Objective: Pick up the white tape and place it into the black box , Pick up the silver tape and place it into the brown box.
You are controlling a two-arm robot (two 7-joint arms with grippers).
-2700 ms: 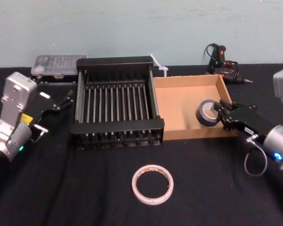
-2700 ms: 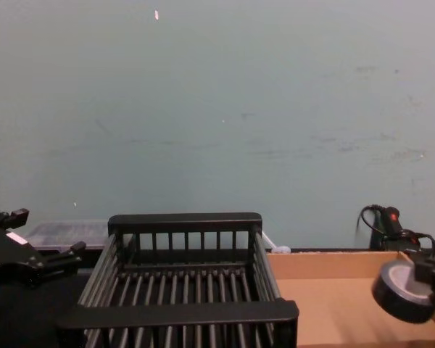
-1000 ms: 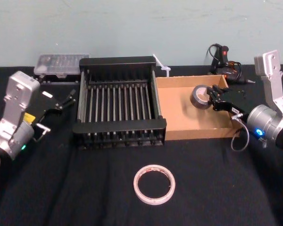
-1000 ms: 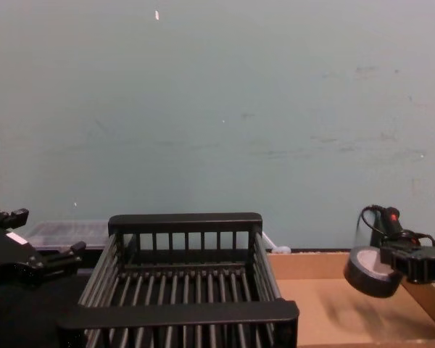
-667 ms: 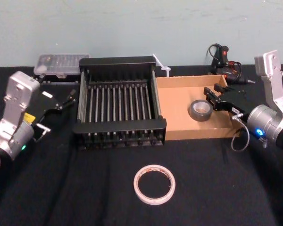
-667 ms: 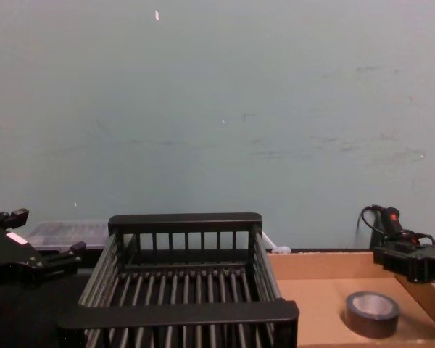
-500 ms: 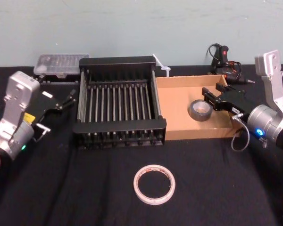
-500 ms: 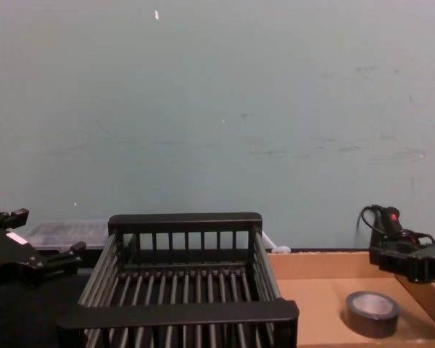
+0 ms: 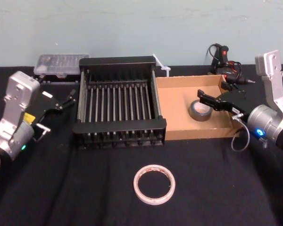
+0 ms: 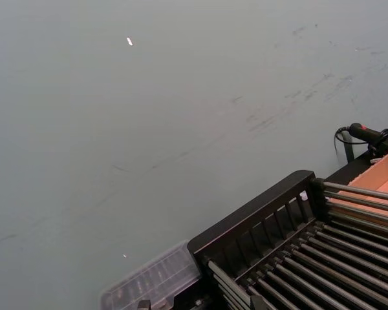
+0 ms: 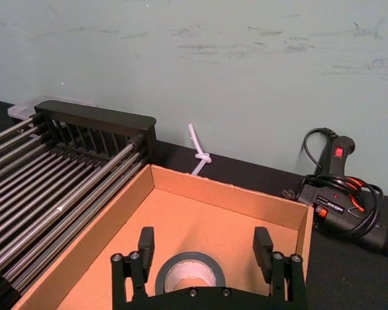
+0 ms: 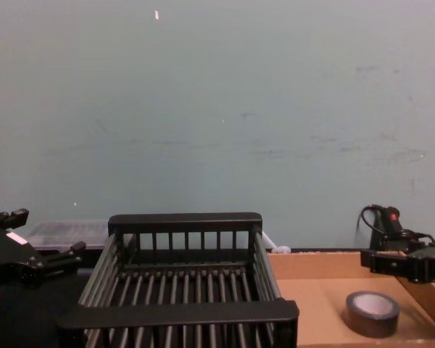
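- Head view: the right gripper (image 9: 216,97) hovers over the right end of the brown box (image 9: 177,110), fingers spread and released, with the silver tape (image 9: 199,110) lying flat on the box floor beneath, near the right wall.
- White tape (image 9: 153,183) lies flat on the table's front middle, well apart from the black box (image 9: 119,105), which holds nothing.
- Left gripper (image 9: 61,100) waits near the table's left edge, beside the crate's left wall; its fingers look spread and hold nothing.
- Risk, as I judge it: a low withdrawal could catch a finger on the cardboard wall or nudge the roll, dragging the light tray.
- Another risk: the white roll is thin and flat, so a shallow pinch may slip off its rim.
- Around: a clear plastic case (image 9: 60,64) sits at the back left, a glue gun (image 9: 222,58) with cables behind the tray, a white tie (image 9: 159,65) behind the crate.
- Nothing stands between the white roll and the crate but its tall front rim.
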